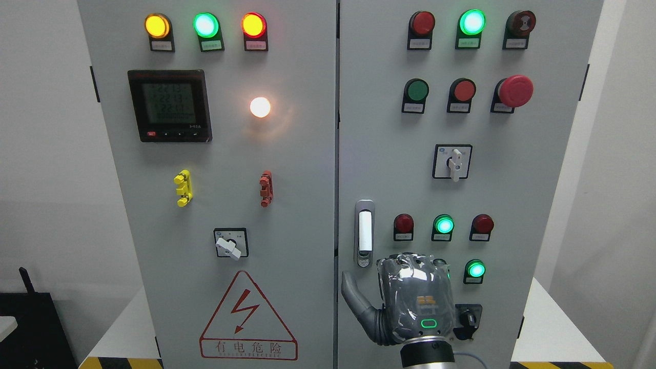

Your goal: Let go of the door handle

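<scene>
Door handle (365, 233): slim recessed pull, metal surround w/ a white bar inside and a small round lock at its foot. It sits lower centre of frame, on the L edge of the R door, just beside the centre seam.

Cabinet (307, 205): tall grey painted sheet-metal box, smooth matte finish, two flat doors, fills most of frame. It stands on a white table (553, 333) w/ yellow-black hazard tape (118, 363) along the bottom edge.

Right hand (415, 302): bottom centre-right, dark grey w/ a glossy, crinkled clear film over the back and a green lit oval near the wrist. It's closed: thumb (356, 300) stuck out to the L, grasping nothing. Sits just below and R of the handle, apart from it.

Warning sign (248, 320): red-outline triangle w/ lightning bolt, lower L door.

Meter (169, 105): black square bezel, greenish LCD, upper L.

E-stop (515, 90): red mushroom cap, upper R.

Rotary switches: white lever on a black-rimmed white square plate, mid R door (453, 162) and lower L door (230, 244).

Small plastic clips mid L door: yellow (183, 188), red (266, 188).

Round lamps: white one (260, 107) glowing upper centre; green one (475, 269) lit just R of the hand.
</scene>
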Motion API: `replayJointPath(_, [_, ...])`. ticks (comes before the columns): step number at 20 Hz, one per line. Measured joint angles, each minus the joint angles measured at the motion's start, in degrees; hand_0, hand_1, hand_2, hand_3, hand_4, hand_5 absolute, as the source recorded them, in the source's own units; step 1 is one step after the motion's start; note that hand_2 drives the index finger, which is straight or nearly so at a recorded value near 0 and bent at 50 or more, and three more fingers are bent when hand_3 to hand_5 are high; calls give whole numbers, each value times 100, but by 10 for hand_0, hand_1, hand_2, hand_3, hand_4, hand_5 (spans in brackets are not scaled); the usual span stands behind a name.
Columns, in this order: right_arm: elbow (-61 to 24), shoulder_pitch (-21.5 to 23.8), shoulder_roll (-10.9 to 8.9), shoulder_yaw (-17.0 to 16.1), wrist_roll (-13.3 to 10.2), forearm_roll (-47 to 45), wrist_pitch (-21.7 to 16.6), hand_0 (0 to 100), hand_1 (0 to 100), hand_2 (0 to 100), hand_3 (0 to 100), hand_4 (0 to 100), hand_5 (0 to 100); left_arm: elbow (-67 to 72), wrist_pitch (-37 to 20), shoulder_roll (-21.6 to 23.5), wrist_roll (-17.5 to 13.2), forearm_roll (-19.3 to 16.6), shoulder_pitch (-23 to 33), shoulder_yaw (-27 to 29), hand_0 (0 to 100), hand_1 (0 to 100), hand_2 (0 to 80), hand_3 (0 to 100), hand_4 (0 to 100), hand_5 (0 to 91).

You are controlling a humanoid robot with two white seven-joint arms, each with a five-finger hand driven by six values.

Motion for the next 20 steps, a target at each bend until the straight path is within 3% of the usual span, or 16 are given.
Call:
replayJointPath(15, [182, -160, -3, -93, 22, -1, 31, 350, 0, 1000, 1000, 922, 920, 0, 0, -6, 0, 0, 0, 6, 120, 389, 0, 0, 0, 0])
replayJointPath(20, [231, -242, -4, -125, 131, -1, 44, 351, 0, 1000, 1000, 915, 920, 0, 0, -7, 0, 0, 0, 7, 120, 389, 0, 0, 0, 0])
